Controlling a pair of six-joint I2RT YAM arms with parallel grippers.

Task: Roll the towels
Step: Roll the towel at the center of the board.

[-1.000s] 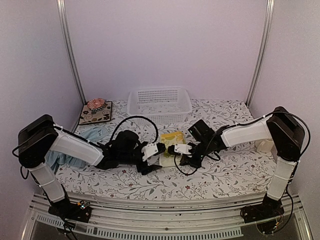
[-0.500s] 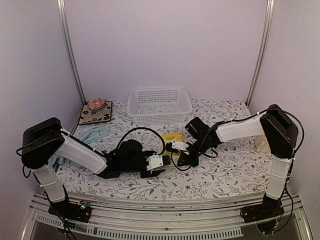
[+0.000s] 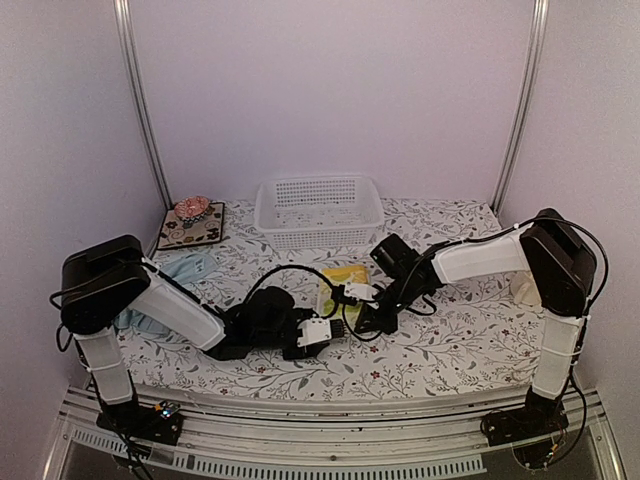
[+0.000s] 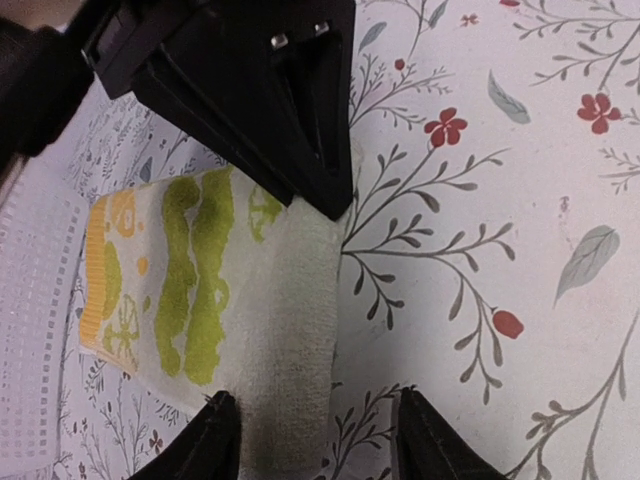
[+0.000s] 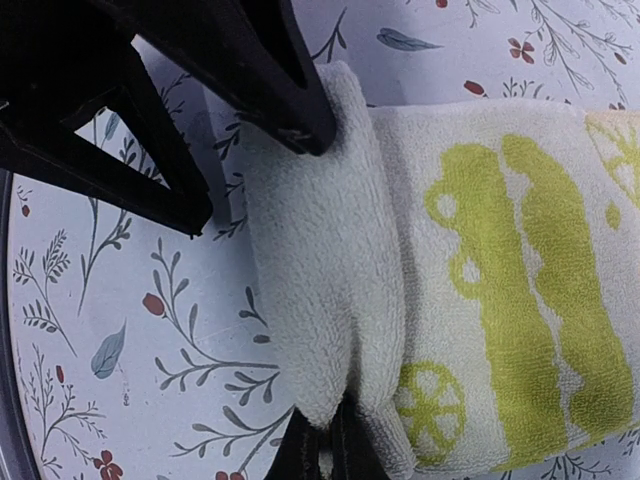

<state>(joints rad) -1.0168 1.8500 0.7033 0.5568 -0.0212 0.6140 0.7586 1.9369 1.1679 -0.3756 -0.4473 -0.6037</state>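
Just in front of the white plastic basket (image 3: 320,232), the yellow-green terry towel (image 5: 330,250) is pinched at its rolled edge by the right gripper (image 5: 320,452) and straddled by the spread left gripper (image 4: 315,440); unrolling is risked should the pinch slip.

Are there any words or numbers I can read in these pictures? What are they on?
None: no word, number, label or sign can be read anywhere.
The yellow-green towel has only printed shapes, no letters.
The tablecloth and mat show only flowers.
The basket and blue towel show no writing.
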